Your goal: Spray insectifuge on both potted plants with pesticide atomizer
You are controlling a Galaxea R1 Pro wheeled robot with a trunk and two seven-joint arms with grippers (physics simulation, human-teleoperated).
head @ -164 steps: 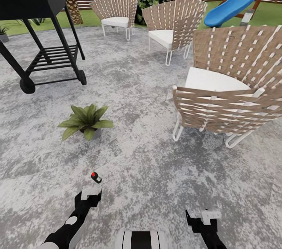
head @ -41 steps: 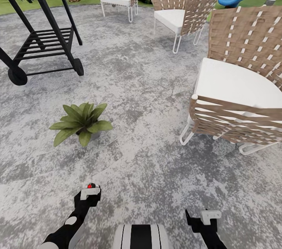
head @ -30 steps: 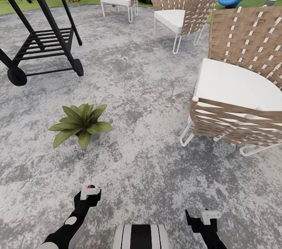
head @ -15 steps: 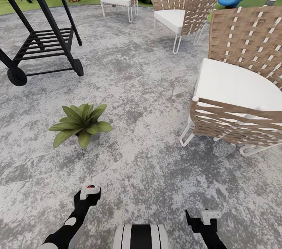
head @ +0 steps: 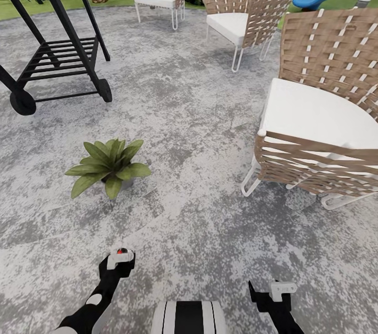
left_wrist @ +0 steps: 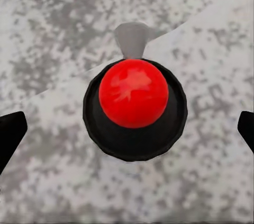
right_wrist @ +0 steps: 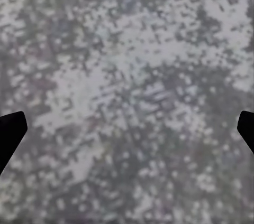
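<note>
— What did the head view show of the plants?

— One potted plant (head: 107, 165) stood on the mottled grey patio (head: 199, 229): a low rosette of broad, pointed green leaves, its small grey pot almost hidden beneath them. It sat ahead of the left gripper (head: 121, 259) and well apart from it, between the black grill (head: 52, 61) and the nearest woven chair (head: 320, 129).

— And the grippers there?

— The left one hung low over the paving with a red dot just at its tip. The right gripper (head: 281, 288) was near the lower edge. From that view, how far either was spread could not be told.

— The left wrist view?

— A small round black object with a red domed cap (left_wrist: 134, 93) and a grey tab on one side lay between the black fingertips (left_wrist: 10, 131), which were spread wide and touched nothing. Whether it was the atomizer could not be told.

— The right wrist view?

— Bare speckled paving, with the fingertips (right_wrist: 9, 131) wide apart and holding nothing
</note>
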